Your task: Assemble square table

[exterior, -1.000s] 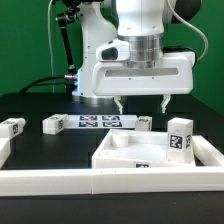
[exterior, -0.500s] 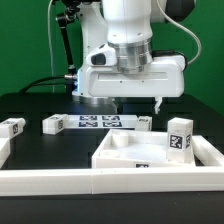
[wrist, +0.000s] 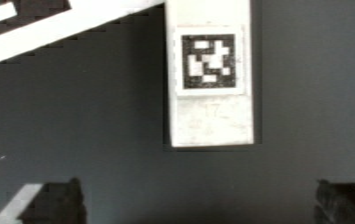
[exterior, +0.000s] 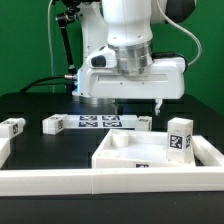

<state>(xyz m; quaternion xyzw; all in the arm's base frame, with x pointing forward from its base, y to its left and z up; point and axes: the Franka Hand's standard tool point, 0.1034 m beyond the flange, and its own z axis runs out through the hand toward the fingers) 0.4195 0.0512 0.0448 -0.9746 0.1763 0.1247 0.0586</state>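
Note:
The square tabletop slab (exterior: 128, 152) with its raised rim lies at the front right. One white leg (exterior: 179, 137) stands upright at its right side, tag facing the camera. Three more legs lie on the dark table: one at the far left (exterior: 12, 128), one left of centre (exterior: 54, 123), and one (exterior: 143, 122) below my gripper. My gripper (exterior: 136, 103) hangs open and empty above that leg. In the wrist view the same leg (wrist: 213, 75) lies lengthwise ahead of the gripper (wrist: 200, 203), well clear of the fingertips (wrist: 49, 200).
The marker board (exterior: 100, 121) lies flat behind the legs, and its corner shows in the wrist view (wrist: 32, 30). A long white border rail (exterior: 60, 181) runs along the front edge. The robot base stands at the back.
The gripper has shifted slightly toward the exterior view's left during the last second, then held still. It stays open. No part has moved.

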